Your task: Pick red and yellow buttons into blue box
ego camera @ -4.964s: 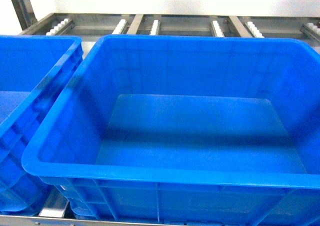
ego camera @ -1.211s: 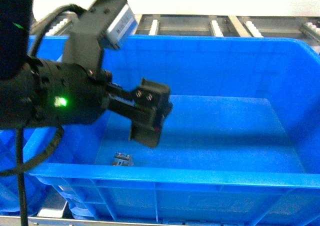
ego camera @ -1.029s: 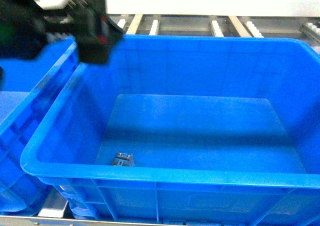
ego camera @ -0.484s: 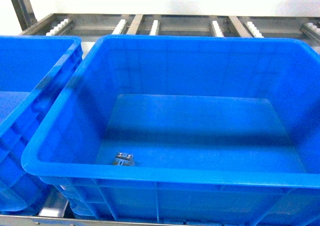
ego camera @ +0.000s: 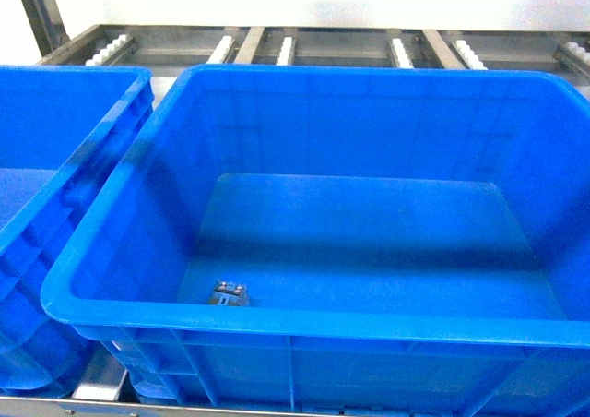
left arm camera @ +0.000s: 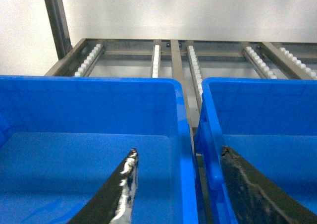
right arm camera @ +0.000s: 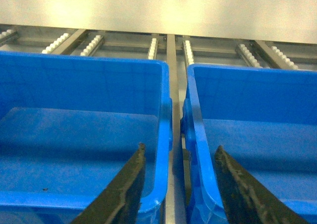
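**One switch in the crate, cap colour unread**

A steel roller-conveyor rack (ego camera: pixel 277 43) under a white wall carries several crates side by side. In the head view the large deep blue plastic box (ego camera: pixel 304 323) fills the middle; a small black-and-metal switch body (ego camera: pixel 228 294) lies on its floor at the near left, close to the near wall, its cap colour too small to tell. No other button shows. The left gripper (left arm camera: pixel 178 184) and right gripper (right arm camera: pixel 178 184) are both held level, half open and empty, in front of the crates. Judged risk: a green-capped button could be picked by mistake, since colours read poorly here
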`<state>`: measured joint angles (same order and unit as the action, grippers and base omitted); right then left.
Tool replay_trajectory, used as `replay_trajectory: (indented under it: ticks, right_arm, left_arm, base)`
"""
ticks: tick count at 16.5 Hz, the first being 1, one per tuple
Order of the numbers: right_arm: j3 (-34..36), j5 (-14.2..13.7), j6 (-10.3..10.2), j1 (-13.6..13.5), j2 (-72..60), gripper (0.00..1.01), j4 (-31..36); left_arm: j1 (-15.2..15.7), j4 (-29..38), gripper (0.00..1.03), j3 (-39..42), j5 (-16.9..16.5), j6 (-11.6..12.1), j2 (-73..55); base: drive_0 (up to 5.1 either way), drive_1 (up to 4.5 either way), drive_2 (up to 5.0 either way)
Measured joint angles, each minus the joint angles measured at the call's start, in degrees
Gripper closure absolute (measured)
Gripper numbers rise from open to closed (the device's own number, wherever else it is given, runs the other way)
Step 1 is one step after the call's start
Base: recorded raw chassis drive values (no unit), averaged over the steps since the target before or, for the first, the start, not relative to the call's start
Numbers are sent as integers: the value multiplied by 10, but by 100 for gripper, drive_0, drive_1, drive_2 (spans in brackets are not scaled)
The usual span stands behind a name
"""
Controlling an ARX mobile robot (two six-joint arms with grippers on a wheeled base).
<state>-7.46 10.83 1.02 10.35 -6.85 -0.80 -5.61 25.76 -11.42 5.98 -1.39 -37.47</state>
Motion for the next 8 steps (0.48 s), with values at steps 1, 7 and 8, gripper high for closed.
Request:
replay_trajectory:
  ticks: [1,7,8]
  right_arm:
    - [10,-14,0,-11,7,66,-2]
    - [39,-108,-2,-103,35,99,2]
    - [42,-108,-2,-103,40,99,3]
  left_arm:
    - [4,-1,69,10,-6,3,11]
    - [55,-37,101,67,-59,6,103]
    - [55,-46,101,73,-60,6,117]
  base:
    - [0,0,0]
    - [0,0,0]
    - [0,0,0]
